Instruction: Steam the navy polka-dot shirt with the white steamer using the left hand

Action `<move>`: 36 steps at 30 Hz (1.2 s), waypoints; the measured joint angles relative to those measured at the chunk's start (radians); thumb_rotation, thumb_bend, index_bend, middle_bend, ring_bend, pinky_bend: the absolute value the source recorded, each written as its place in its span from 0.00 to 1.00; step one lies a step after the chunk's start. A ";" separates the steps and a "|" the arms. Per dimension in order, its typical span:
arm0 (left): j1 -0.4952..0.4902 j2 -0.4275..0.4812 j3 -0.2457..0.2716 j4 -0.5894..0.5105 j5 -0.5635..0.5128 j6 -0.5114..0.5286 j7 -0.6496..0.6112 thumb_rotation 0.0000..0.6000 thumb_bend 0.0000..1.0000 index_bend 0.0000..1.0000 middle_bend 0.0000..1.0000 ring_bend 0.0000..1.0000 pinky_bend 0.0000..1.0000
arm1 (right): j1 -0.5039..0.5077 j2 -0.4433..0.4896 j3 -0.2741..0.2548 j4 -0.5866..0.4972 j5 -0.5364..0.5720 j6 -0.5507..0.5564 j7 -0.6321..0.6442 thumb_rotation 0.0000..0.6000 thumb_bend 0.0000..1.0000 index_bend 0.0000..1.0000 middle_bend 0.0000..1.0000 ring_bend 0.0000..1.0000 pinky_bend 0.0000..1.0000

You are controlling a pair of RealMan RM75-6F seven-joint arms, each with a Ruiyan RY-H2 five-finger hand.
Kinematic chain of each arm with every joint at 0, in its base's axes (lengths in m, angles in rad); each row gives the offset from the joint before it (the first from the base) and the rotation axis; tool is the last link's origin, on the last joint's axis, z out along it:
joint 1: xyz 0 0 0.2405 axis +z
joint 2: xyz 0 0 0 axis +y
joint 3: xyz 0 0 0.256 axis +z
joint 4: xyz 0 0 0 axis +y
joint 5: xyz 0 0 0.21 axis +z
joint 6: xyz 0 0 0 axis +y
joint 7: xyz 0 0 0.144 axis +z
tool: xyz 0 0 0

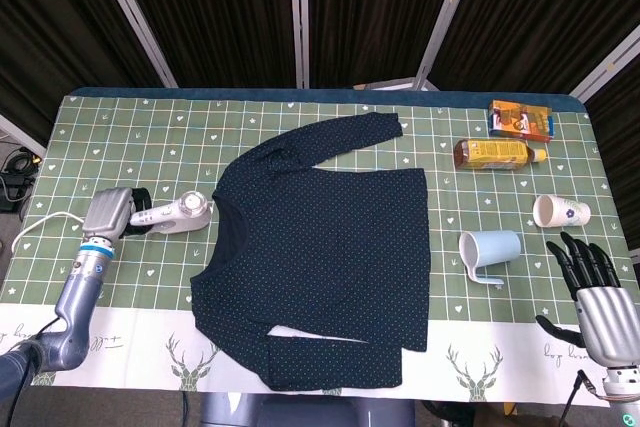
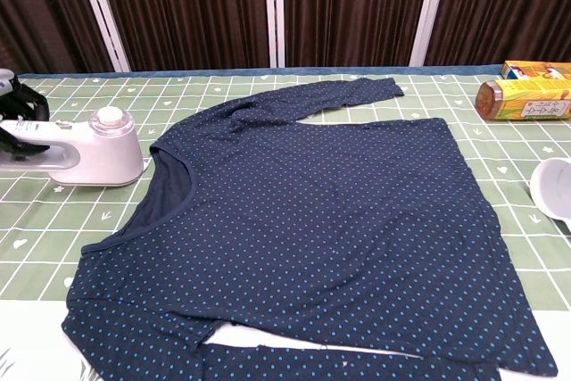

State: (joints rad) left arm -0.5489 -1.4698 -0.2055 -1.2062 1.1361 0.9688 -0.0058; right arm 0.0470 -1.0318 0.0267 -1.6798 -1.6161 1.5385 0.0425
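1. The navy polka-dot shirt [image 1: 322,257] is lying flat mid-table, collar facing the robot's left, sleeves stretching along its near and far sides.
2. The white steamer [image 1: 176,212] is held just off the table beside the collar, long axis running left-right, its round head toward the shirt.
3. The left hand [image 1: 112,211] is wrapping dark fingers [image 2: 22,122] around the steamer's handle, forearm angling back toward the near left corner.
4. The right hand [image 1: 595,292] is hovering palm-down at the near right edge, fingers spread, holding nothing, near the tipped blue mug [image 1: 488,250].
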 measured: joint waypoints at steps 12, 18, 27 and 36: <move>-0.009 0.143 0.046 -0.145 0.301 0.090 -0.269 1.00 0.83 0.97 0.83 0.79 1.00 | 0.002 -0.005 0.004 -0.006 0.015 -0.006 -0.022 1.00 0.00 0.00 0.00 0.00 0.00; -0.068 0.142 0.034 -0.203 0.299 0.027 -0.328 1.00 0.93 1.00 0.87 0.84 1.00 | 0.004 -0.003 0.012 -0.004 0.040 -0.016 -0.017 1.00 0.00 0.00 0.00 0.00 0.00; -0.185 0.049 0.005 -0.204 0.231 -0.121 -0.308 1.00 0.94 1.00 0.88 0.84 1.00 | 0.008 0.003 0.025 0.004 0.079 -0.034 0.003 1.00 0.00 0.00 0.00 0.00 0.00; -0.254 -0.079 -0.001 -0.132 0.195 -0.167 -0.218 1.00 0.93 1.00 0.88 0.84 1.00 | 0.014 0.010 0.036 0.011 0.112 -0.055 0.033 1.00 0.00 0.00 0.00 0.00 0.00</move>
State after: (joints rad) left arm -0.8029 -1.5486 -0.2065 -1.3387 1.3315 0.8020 -0.2242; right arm 0.0614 -1.0219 0.0630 -1.6685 -1.5039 1.4833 0.0755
